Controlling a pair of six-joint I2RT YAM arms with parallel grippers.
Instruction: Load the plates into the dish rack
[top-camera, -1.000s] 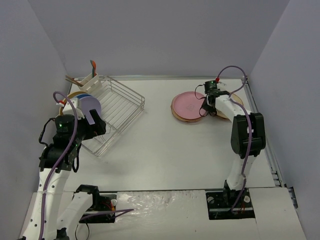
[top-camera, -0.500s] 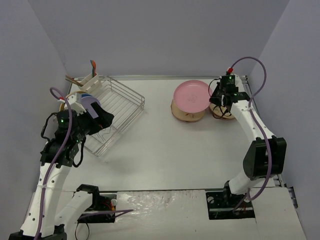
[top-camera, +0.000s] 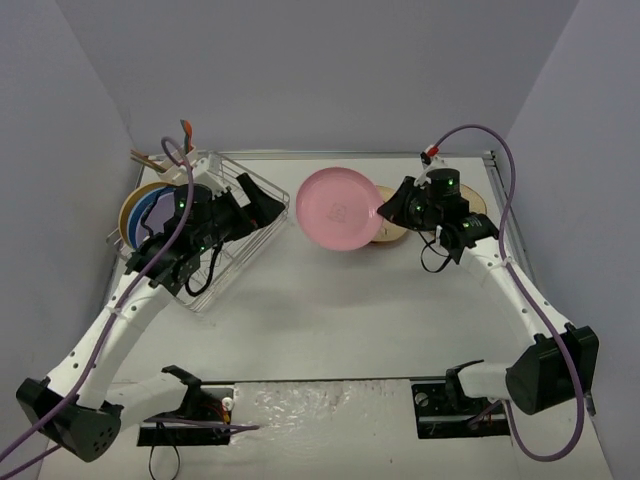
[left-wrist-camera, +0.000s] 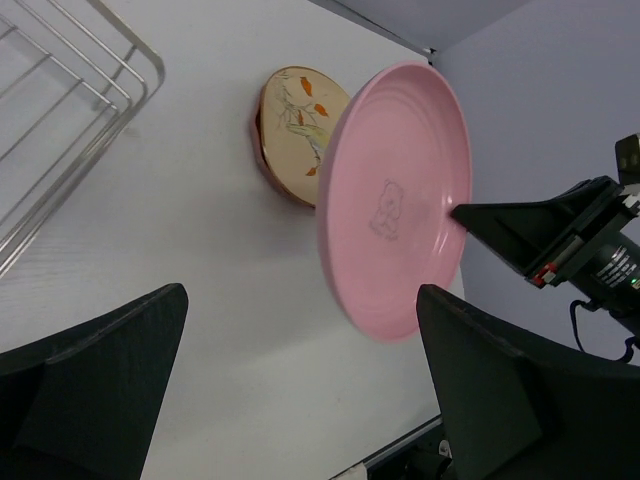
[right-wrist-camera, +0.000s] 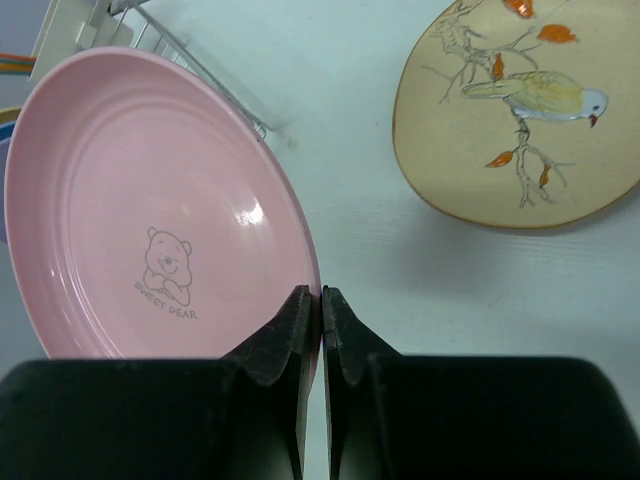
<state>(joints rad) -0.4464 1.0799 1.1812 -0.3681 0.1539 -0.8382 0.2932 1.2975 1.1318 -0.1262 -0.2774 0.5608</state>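
Note:
My right gripper (top-camera: 386, 212) (right-wrist-camera: 321, 296) is shut on the rim of a pink plate (top-camera: 338, 209) (right-wrist-camera: 150, 210) (left-wrist-camera: 400, 200), which it holds tilted in the air over the table's middle. Behind it a cream plate with a bird print (top-camera: 392, 230) (right-wrist-camera: 520, 110) (left-wrist-camera: 295, 125) lies on the table. At the far left stands the wire dish rack (top-camera: 225, 235) (left-wrist-camera: 70, 110), with purple, blue and yellow plates (top-camera: 150, 210) upright at its left end. My left gripper (top-camera: 262, 208) (left-wrist-camera: 300, 370) is open above the rack's right side, facing the pink plate, with nothing between its fingers.
A white utensil caddy (top-camera: 185, 160) with utensils sits at the rack's back corner. Grey walls close in the table on three sides. A metal rail (top-camera: 545, 320) runs along the right edge.
My right gripper lifted the pink plate off the stack and carried it left, tilted. My left arm swung from the rack's left end across it toward the plate, still open.

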